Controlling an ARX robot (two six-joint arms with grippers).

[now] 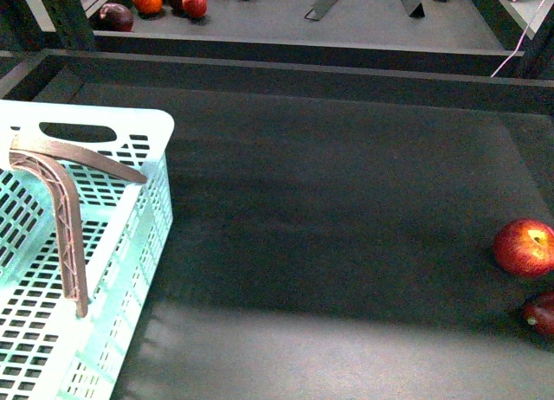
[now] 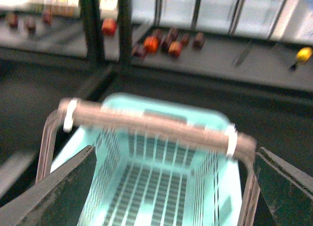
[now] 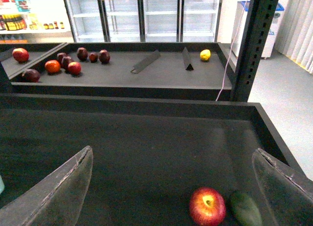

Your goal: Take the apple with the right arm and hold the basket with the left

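**Mint basket and red apple on a dark matte surface**

The basket (image 1: 130,127) is a pale mint-green plastic moulding with slotted walls and floor and an oval cut-out below its rim. It is sitting at the left edge of the dark, felt-like surface (image 1: 329,209). One curved, brownish-purple handle (image 1: 65,209), ribbed like a truss, is arching down into the basket.

The apple (image 1: 525,247) is round, glossy and bright red, with yellowish streaks around its stem. It is resting at the far right of the surface, well apart from the basket and just beside a darker fruit (image 1: 541,313).

The left end effector (image 2: 176,148) is hanging over the basket with its jaws spread wide. A handle is crossing the gap ahead of them, but the view is blurred, so contact cannot be judged. The right end effector (image 3: 172,150) is likewise gaping and gripping nothing, with the apple lying on the surface beneath it.
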